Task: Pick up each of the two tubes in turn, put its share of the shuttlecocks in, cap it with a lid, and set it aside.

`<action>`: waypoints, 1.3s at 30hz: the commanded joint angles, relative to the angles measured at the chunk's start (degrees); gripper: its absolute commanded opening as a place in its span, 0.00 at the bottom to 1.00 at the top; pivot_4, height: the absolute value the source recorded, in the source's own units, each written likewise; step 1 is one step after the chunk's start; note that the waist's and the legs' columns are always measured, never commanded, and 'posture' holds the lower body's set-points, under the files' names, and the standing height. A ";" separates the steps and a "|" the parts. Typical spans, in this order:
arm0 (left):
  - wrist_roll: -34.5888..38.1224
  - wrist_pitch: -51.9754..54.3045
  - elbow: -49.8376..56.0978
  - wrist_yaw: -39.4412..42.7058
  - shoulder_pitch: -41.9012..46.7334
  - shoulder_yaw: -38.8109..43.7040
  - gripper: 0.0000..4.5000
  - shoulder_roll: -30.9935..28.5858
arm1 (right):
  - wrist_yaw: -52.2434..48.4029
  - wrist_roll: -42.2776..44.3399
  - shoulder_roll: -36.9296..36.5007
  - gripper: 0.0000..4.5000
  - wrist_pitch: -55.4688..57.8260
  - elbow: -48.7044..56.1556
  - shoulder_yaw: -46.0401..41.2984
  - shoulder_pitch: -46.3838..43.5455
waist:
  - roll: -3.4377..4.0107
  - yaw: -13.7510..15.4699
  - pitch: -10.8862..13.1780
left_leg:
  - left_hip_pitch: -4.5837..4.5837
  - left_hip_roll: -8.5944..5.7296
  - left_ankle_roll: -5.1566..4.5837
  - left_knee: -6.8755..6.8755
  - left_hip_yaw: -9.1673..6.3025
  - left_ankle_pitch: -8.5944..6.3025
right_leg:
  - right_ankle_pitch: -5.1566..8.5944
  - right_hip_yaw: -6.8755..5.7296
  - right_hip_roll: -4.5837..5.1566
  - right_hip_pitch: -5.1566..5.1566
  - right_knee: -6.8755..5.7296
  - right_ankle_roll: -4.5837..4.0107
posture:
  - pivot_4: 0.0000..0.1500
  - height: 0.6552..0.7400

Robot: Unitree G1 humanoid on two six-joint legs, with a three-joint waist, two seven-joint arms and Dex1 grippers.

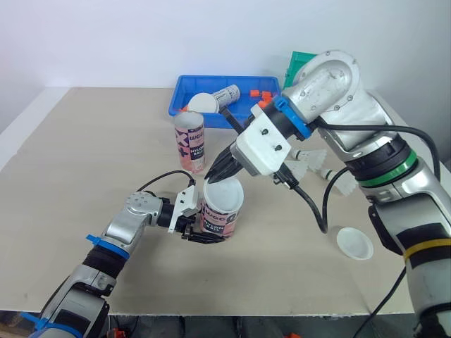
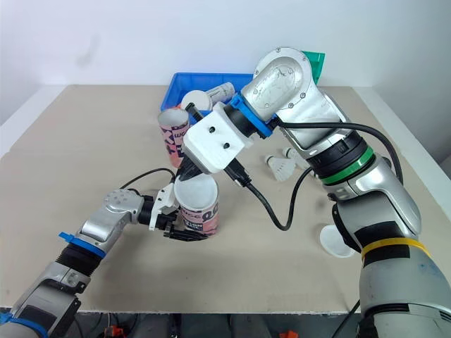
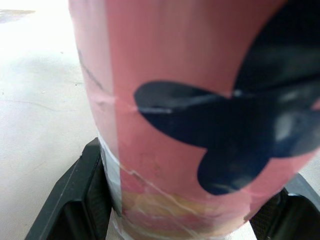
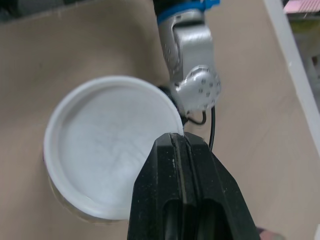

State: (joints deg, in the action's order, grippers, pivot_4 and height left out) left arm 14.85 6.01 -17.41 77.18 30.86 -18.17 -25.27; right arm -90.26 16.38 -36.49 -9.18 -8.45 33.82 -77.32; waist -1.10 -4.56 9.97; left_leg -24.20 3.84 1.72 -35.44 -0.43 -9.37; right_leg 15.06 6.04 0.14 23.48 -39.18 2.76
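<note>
Closest in, the left gripper (image 1: 204, 235) clamps the base of a pink tube (image 1: 221, 215) at the near middle of the table. A white lid (image 1: 224, 191) covers it, so its contents are hidden. The right gripper (image 1: 220, 172), fingers shut together, touches the lid's rim. I think it is best to press straight down and evenly. A second tube (image 1: 189, 143) stands farther off, beside a blue bin (image 1: 180, 98) that holds a spare lid (image 1: 202, 103).

I see a blue bin (image 1: 211, 79) on the table (image 1: 84, 155), well beyond the right claw (image 1: 219, 170). Orange pieces (image 1: 255, 93) lie inside it (a green box (image 1: 292, 69) stands just behind).
</note>
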 commanded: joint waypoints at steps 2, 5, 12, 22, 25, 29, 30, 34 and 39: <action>-5.16 1.05 -4.53 -0.27 -2.40 -2.51 0.67 -2.57 | -2.24 -1.58 -1.53 0.01 -2.70 -0.01 0.98 -0.12 | 0.00 0.00 0.00 | 0.00 0.00 0.00 0.00 -0.01 0.00 | 0.00 0.00 0.00 0.00 0.00 0.00 | 1.00 0.57; -5.17 1.01 -4.67 -0.22 -2.24 -2.50 0.67 -2.64 | -2.24 -2.77 -1.18 0.01 -3.68 -1.27 0.75 -0.17 | 0.00 0.00 0.00 | 0.00 0.00 0.00 0.00 0.00 0.00 | 0.00 0.00 0.00 0.00 0.00 0.00 | 1.00 0.57; -5.16 1.03 -4.67 -0.17 -2.15 -2.47 0.67 -2.67 | -2.24 -1.09 -1.36 0.01 -3.68 -0.88 1.10 -0.29 | 0.00 0.00 0.00 | 0.00 0.00 0.00 0.00 0.00 0.00 | -0.01 0.00 0.00 0.01 0.00 -0.01 | 1.00 0.57; -5.22 0.95 -5.20 -0.02 -1.71 -2.45 0.67 -2.58 | -2.24 1.25 0.39 0.01 -1.59 -0.26 -1.28 -2.09 | 0.00 0.00 0.00 | 0.01 0.01 0.00 0.01 0.00 0.00 | 0.00 0.00 -0.01 0.01 0.00 -0.02 | 1.00 0.57; -5.21 0.96 -5.37 -0.03 -1.52 -2.44 0.67 -2.47 | -2.24 1.50 0.31 0.01 -1.83 -0.53 -1.19 -2.25 | 0.00 -0.01 0.00 | 0.01 0.01 0.00 0.01 -0.01 0.00 | 0.00 -0.01 -0.02 0.01 0.00 -0.03 | 1.00 0.57; -5.15 0.91 -5.26 -0.01 -1.63 -2.44 0.67 -2.53 | -2.24 1.50 -0.06 0.01 -2.30 -0.72 -0.49 -2.30 | 0.00 -0.01 0.00 | 0.01 0.01 0.00 0.00 -0.01 0.00 | -0.01 0.00 -0.02 0.01 0.00 -0.03 | 1.00 0.57; -5.16 0.88 -5.37 -0.03 -1.56 -2.45 0.67 -2.49 | -2.24 1.57 -0.26 0.01 -2.44 -0.79 -0.19 -2.32 | 0.00 -0.01 0.00 | 0.01 0.01 0.00 0.00 -0.01 0.00 | -0.01 0.00 -0.02 0.01 -0.01 -0.03 | 1.00 0.57; -5.01 0.94 -5.29 -0.15 -1.57 -2.33 0.67 -2.54 | -2.24 2.25 -1.74 0.01 -2.51 0.15 1.93 -1.99 | 0.00 0.00 0.00 | 0.01 0.01 0.00 0.00 0.00 0.00 | -0.01 0.00 -0.01 0.01 0.00 -0.03 | 1.00 0.57; -4.70 1.21 -5.20 -0.35 -1.49 -2.25 0.67 -2.63 | -2.24 -0.54 -2.95 0.01 -4.56 1.48 4.69 -0.20 | -0.01 0.03 -0.01 | 0.01 0.00 0.00 0.01 0.00 0.00 | 0.02 0.00 0.01 -0.01 0.00 -0.01 | 1.00 0.57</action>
State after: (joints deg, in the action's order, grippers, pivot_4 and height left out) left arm 14.85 5.34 -18.23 77.66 31.86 -18.78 -25.35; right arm -90.09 17.07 -38.59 -12.05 -8.98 36.73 -77.54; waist -1.10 -4.52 9.96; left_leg -24.20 3.84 1.73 -35.44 -0.42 -9.37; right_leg 15.10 6.05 0.16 23.47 -39.18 2.76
